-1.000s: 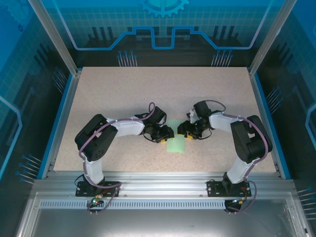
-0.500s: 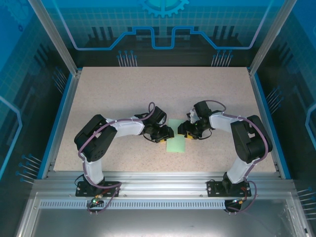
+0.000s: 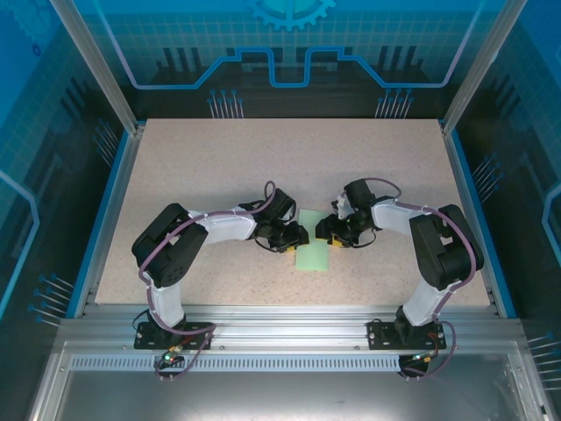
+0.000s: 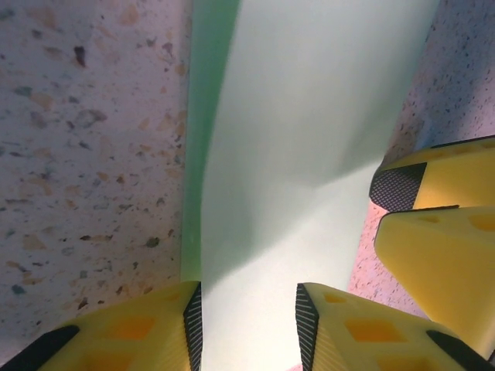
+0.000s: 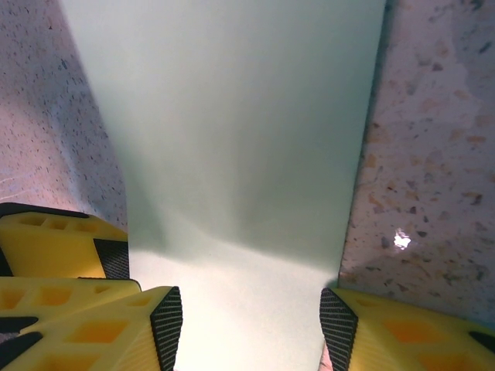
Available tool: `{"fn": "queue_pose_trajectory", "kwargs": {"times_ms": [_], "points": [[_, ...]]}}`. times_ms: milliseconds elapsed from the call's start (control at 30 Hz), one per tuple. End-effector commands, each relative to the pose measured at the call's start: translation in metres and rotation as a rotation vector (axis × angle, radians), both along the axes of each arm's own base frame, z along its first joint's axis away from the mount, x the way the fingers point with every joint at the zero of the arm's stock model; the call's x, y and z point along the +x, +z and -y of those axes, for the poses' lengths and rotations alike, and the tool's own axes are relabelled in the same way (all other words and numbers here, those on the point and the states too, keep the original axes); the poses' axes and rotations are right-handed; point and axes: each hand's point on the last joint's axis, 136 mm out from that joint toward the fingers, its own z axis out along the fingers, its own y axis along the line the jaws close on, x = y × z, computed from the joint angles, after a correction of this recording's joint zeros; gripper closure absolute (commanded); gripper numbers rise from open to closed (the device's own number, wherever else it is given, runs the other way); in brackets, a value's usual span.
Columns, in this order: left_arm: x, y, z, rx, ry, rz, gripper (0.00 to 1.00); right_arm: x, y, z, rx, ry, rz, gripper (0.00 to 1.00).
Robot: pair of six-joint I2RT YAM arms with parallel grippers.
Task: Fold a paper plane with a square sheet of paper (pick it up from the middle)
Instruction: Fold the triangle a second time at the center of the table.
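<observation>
A pale mint-green sheet of paper (image 3: 313, 255) lies on the speckled tabletop (image 3: 219, 167), midway between its left and right edges and closer to its near edge. Bare surface stretches wide toward the far edge and both sides. My left gripper (image 4: 246, 318) meets the sheet from the left, jaws partly apart over it. My right gripper (image 5: 247, 325) faces it from the right, jaws wider, straddling the paper. Neither is pinched shut on it. One long paper edge lifts slightly.
</observation>
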Motion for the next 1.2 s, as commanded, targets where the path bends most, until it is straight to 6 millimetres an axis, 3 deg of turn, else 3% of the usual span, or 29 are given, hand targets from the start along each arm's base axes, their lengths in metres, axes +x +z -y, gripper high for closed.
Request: {"fn": "queue_pose_trajectory", "kwargs": {"times_ms": [0,300,567,900,1167], "points": [[-0.002,0.016,0.007,-0.050,0.005,0.009,0.61,-0.009,-0.010,0.007,-0.020,-0.011,-0.041,0.45],[0.010,0.024,0.009,-0.094,0.032,0.025,0.65,-0.004,0.014,0.013,-0.040,-0.021,0.042,0.37],[0.017,0.025,0.006,-0.113,0.055,0.019,0.72,-0.023,0.030,0.035,-0.126,-0.037,0.160,0.35],[0.021,0.030,0.012,-0.137,0.065,-0.010,0.76,-0.062,0.057,-0.002,-0.228,0.216,0.557,0.31],[0.022,0.036,0.017,-0.162,0.063,-0.020,0.77,-0.073,0.065,-0.041,-0.388,0.429,0.763,0.28]]}}
